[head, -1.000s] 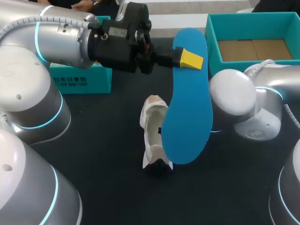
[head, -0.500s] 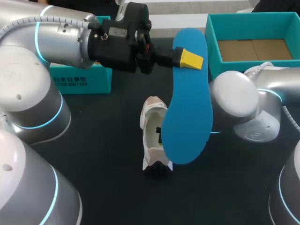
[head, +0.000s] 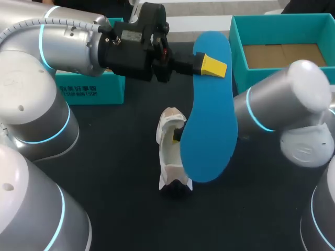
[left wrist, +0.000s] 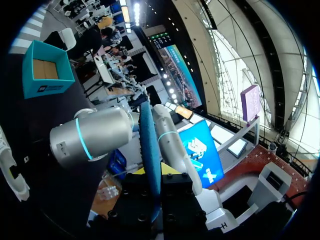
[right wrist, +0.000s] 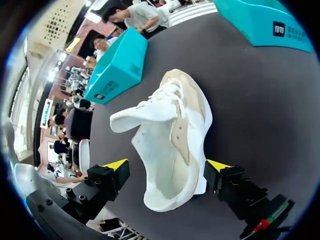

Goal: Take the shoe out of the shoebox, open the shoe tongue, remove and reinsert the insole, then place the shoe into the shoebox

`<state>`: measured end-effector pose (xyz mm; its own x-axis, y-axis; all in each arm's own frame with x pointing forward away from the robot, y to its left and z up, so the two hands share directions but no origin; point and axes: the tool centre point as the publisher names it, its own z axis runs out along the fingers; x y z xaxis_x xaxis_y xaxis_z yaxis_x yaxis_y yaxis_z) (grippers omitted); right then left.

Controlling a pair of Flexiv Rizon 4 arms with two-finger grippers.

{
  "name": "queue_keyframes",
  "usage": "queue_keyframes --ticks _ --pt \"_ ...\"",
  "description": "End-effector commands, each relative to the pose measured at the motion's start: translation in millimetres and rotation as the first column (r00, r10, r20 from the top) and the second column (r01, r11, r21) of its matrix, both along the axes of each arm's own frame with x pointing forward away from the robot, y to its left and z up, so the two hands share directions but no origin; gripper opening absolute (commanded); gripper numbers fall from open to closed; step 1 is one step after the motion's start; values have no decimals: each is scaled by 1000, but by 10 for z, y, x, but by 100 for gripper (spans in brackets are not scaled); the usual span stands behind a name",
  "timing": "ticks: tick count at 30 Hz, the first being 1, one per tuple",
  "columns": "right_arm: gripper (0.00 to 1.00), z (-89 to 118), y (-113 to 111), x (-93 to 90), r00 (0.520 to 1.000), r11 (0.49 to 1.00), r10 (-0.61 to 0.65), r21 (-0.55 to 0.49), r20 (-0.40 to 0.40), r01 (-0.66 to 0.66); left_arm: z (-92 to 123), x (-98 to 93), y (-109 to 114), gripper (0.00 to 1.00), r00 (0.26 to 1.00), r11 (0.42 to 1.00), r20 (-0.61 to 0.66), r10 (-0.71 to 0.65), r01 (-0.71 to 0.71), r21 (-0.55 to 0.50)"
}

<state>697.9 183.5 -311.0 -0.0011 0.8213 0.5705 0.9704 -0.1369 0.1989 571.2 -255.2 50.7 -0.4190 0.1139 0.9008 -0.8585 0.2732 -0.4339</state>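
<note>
The left pincer (head: 209, 65) is clamped on the top end of the blue insole (head: 208, 125), which hangs just beside the white shoe (head: 168, 151) and hides part of it in the head view. The right pincer (right wrist: 166, 165), hidden behind the insole there, is spread open at the shoe on the black counter (head: 120, 172); whether its fingers touch the shoe is unclear. The teal shoebox (head: 236, 52), partly cut off, sits beyond the shoe.

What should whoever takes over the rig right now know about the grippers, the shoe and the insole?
Left gripper: shut on the blue insole, held up over the table.
Right gripper: open, at the white shoe, which sits on the table; whether its fingers touch the shoe is unclear.
Shoebox: far right, nothing visible inside.
Done: shoe out, insole removed.
Left: reinsert the insole, then put the shoe into the shoebox.
</note>
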Motion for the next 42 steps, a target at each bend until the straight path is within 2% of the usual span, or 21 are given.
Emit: queue_keyframes --ticks 1,2,19,23,25,27,29,31,33,42 --pt "100 151 -189 -55 992 940 128 318 -5 -120 -7 -7 -4 0 1000 1000 0 1 -1 1" --pt "100 179 -186 -60 990 928 138 347 9 -132 -7 -7 -4 0 1000 1000 0 1 -1 1" --pt "100 179 -186 -60 990 928 138 347 9 -132 -7 -7 -4 0 1000 1000 0 1 -1 1" --pt "100 151 -220 -42 997 920 79 384 15 -79 -7 -7 -4 0 1000 1000 0 1 -1 1" --pt "100 184 -257 -61 997 894 74 440 35 -82 -7 -7 -4 0 1000 1000 0 1 -1 1" --pt "100 203 -300 -90 997 889 61 452 37 -71 -7 -7 -4 0 1000 1000 0 1 -1 1" --pt "100 247 -349 -121 997 874 62 481 39 -73 -7 -7 -4 0 1000 1000 0 1 -1 1" --pt "100 355 -411 -142 995 837 63 540 78 -96 -7 -7 -4 0 1000 1000 0 1 -1 1" --pt "100 450 -449 -136 993 813 97 569 71 -120 -7 -7 -4 0 1000 1000 0 1 -1 1" --pt "100 901 -642 -60 973 750 222 626 66 -214 -7 -7 -4 0 1000 1000 0 1 -1 1"
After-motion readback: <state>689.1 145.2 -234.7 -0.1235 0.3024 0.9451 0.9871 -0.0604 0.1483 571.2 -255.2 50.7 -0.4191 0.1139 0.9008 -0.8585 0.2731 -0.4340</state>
